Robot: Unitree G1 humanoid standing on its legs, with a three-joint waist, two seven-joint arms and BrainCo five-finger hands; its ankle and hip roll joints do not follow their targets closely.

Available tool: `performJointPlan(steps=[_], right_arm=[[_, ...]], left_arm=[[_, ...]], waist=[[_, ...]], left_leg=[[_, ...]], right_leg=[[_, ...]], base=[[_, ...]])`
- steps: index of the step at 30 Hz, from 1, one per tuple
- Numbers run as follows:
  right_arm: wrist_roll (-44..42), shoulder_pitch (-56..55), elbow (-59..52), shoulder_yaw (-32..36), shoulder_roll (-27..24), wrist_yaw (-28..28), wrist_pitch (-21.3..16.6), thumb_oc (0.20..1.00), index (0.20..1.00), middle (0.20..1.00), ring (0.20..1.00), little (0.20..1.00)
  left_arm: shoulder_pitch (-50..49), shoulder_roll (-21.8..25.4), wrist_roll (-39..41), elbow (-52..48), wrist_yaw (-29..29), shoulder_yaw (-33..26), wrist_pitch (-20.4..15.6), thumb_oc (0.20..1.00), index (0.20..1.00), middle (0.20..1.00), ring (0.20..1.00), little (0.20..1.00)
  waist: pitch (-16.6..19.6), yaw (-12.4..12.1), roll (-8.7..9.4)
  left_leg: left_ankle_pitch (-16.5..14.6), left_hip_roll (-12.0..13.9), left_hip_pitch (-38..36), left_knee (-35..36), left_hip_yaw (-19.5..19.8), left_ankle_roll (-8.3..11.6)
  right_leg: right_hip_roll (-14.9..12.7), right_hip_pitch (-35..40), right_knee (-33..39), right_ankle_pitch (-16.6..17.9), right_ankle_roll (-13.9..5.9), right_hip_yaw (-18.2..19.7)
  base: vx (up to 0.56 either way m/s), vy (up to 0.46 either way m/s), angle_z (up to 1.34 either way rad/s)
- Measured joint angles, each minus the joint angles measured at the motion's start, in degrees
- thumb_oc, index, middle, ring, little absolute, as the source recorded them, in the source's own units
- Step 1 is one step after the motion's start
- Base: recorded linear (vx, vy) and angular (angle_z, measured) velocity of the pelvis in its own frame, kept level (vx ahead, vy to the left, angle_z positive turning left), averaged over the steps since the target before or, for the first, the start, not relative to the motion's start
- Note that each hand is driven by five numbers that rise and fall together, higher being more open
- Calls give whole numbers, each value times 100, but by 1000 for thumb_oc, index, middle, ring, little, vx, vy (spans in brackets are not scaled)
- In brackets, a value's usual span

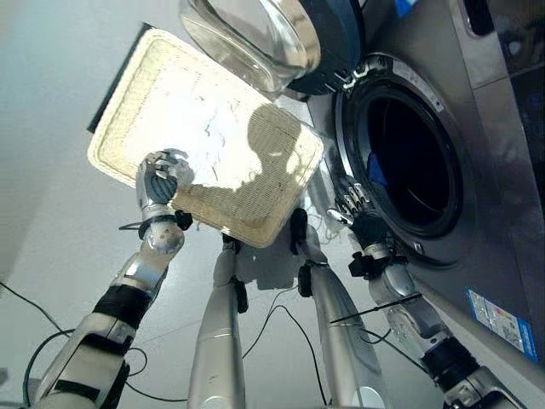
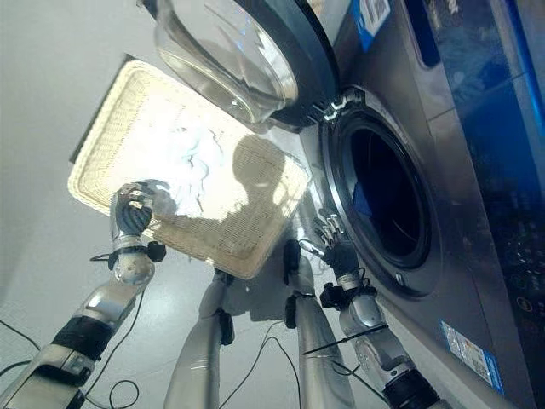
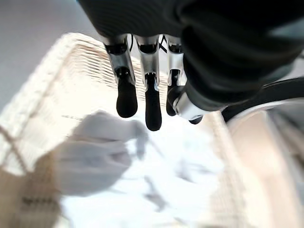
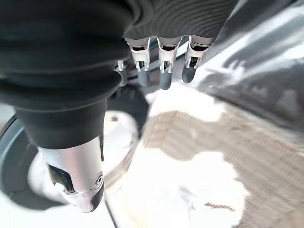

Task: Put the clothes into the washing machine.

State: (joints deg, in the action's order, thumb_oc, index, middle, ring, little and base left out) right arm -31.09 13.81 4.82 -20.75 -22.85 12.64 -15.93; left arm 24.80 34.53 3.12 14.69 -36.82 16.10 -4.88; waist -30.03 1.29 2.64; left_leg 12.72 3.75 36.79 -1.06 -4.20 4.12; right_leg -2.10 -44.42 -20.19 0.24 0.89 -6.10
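Below, white clothes (image 3: 95, 152) in basket (image 1: 128, 94) — left hand (image 1: 160, 181) fingers (image 3: 126, 97) just above, curled.

Blue cloth (image 1: 375, 173) inside the drum (image 1: 417, 170) shows only partly.

Pale floor (image 1: 51, 102) under a wicker basket (image 1: 119, 128) (white clothes (image 1: 213, 128) inside)

Pale woven wicker basket (image 1: 136, 102), glossy clear glass door (image 1: 255, 34), smooth grey metal washing machine (image 1: 502, 213), white cloth (image 2: 192, 153)
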Motion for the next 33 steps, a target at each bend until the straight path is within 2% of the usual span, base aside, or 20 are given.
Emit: performJointPlan(steps=[3,4,6,7,8,10,11,12,14,15,16,17,18,19,20,22,23,26,28,33], right_arm=[[164,72,4,68,-19,46,4,1000,1000,1000,1000,1000],[422,174,5,157,-45,101,7,1000,1000,1000,1000,1000],[533,196,3,209,-61,126,8,1000,1000,1000,1000,1000],[1261,415,36,147,-352,218,394,1000,1000,1000,1000,1000],[1547,469,35,80,-570,241,538,1000,1000,1000,1000,1000],[2760,678,-6,-50,-1143,254,852,1000,1000,1000,1000,1000],[2760,678,-6,-50,-1143,254,852,1000,1000,1000,1000,1000],[3276,881,1,-45,-1192,280,961,1000,1000,1000,1000,1000],[3509,1096,32,-135,-1212,275,1037,1000,1000,1000,1000,1000],[3529,1162,52,-195,-1244,268,1082,1000,1000,1000,1000,1000],[3547,1208,72,-234,-1249,268,1117,1000,1000,1000,1000,1000],[3547,1208,72,-234,-1249,268,1117,1000,1000,1000,1000,1000],[3546,1329,180,-307,-1210,264,1175,1000,1000,1000,1000,1000],[3546,1329,180,-307,-1210,264,1175,1000,1000,1000,1000,1000],[3545,1425,318,-366,-1195,258,1265,1000,1000,1000,1000,1000],[3538,1469,373,-403,-1199,243,1311,1000,1000,1000,1000,1000],[3485,1538,411,-526,-1219,177,1462,1000,1000,1000,1000,1000],[3427,1576,400,-591,-1217,149,1558,1000,1000,1000,1000,1000],[3300,1578,444,-752,-1208,130,1705,1000,1000,1000,1000,1000],[3005,1611,463,-954,-1214,116,1756,1000,1000,1000,1000,1000]], left_arm=[[-85,-4,-1,-147,200,-9,-66,200,200,200,200,200],[-277,-4,-6,-438,449,26,-173,200,200,200,200,200],[-315,-1,-8,-506,517,24,-224,200,200,200,200,200],[-292,174,5,-619,894,38,-188,200,200,200,200,200],[-313,276,20,-740,1033,73,-167,200,200,200,200,200],[-313,362,288,-1070,1563,57,-233,200,200,200,200,200],[-313,362,288,-1070,1563,57,-233,200,200,200,200,200],[-225,398,339,-1151,1818,61,-232,200,200,200,200,200],[-148,389,332,-1138,1939,101,-184,213,213,213,213,213],[-102,388,318,-1136,1945,124,-135,363,363,363,363,363],[-72,390,312,-1137,1935,133,-82,595,595,595,595,595],[-72,390,312,-1137,1935,133,-82,595,595,595,595,595],[51,396,209,-1081,1787,144,183,1000,1000,1000,1000,1000],[51,396,209,-1081,1787,144,183,1000,1000,1000,1000,1000],[229,400,207,-832,1556,176,503,1000,1000,1000,1000,1000],[387,423,64,-599,1322,313,803,1000,1000,1000,1000,1000],[779,423,-230,115,884,580,1299,1000,1000,1000,1000,1000],[966,368,-330,589,357,643,1972,1000,1000,1000,1000,1000],[1135,306,-548,909,79,795,2272,1000,1000,1000,1000,1000],[1720,222,-821,1540,-115,1084,2744,1000,1000,1000,1000,1000]], waist=[[-5,-80,-46],[25,-86,-166],[57,-112,-225],[40,-199,-334],[42,-197,-361],[61,-214,-470],[61,-214,-470],[64,-214,-479],[60,-199,-485],[57,-199,-492],[56,-202,-494],[56,-202,-494],[54,-208,-497],[54,-208,-497],[54,-206,-498],[53,-193,-497],[46,-92,-485],[42,-24,-476],[15,44,-430],[-67,303,-236]], left_leg=[[-2,-1,-128,22,7,3],[-7,-8,-319,57,52,12],[-12,-10,-326,52,81,18],[5,-14,-415,63,111,26],[10,-22,-477,82,104,18],[19,-44,-636,117,104,4],[19,-44,-636,117,104,4],[17,-47,-663,117,106,6],[21,-44,-667,118,98,3],[22,-44,-667,119,100,2],[22,-40,-669,119,100,2],[22,-40,-669,119,100,2],[21,-27,-673,120,104,4],[21,-27,-673,120,104,4],[19,-21,-673,125,106,6],[21,-19,-674,131,109,4],[-2,-16,-669,124,108,31],[-19,-14,-605,137,68,37],[-18,0,-559,136,10,34],[-67,-3,-471,141,-99,5]], right_leg=[[-8,123,2,-7,0,-19],[-23,324,-2,-63,-6,-65],[-33,345,-11,-84,-3,-93],[-75,428,-33,-89,1,-109],[-85,472,-40,-90,-1,-107],[-99,626,-32,-95,-6,-132],[-99,626,-32,-95,-6,-132],[-103,656,-25,-98,-8,-131],[-97,658,-23,-95,-9,-134],[-102,658,-22,-95,-9,-135],[-97,659,-22,-95,-9,-138],[-97,659,-22,-95,-9,-138],[-86,668,-8,-95,-8,-146],[-86,668,-8,-95,-8,-146],[-78,681,21,-94,-7,-155],[-44,697,46,-93,-5,-158],[-37,700,54,-96,-6,-114],[-15,622,117,-89,-10,-83],[0,580,146,-70,-5,-45],[19,480,241,16,15,65]], base=[[-23,-14,6],[-51,-20,14],[-60,-2,12],[-34,26,5],[-52,29,3],[-15,2,0],[-44,-7,2],[-39,-7,0],[-25,-10,-1],[0,0,0],[0,0,0],[0,0,0],[0,0,0],[0,0,0],[0,0,0],[51,47,2],[56,52,2],[63,74,-7],[68,96,-11],[62,98,-11]])
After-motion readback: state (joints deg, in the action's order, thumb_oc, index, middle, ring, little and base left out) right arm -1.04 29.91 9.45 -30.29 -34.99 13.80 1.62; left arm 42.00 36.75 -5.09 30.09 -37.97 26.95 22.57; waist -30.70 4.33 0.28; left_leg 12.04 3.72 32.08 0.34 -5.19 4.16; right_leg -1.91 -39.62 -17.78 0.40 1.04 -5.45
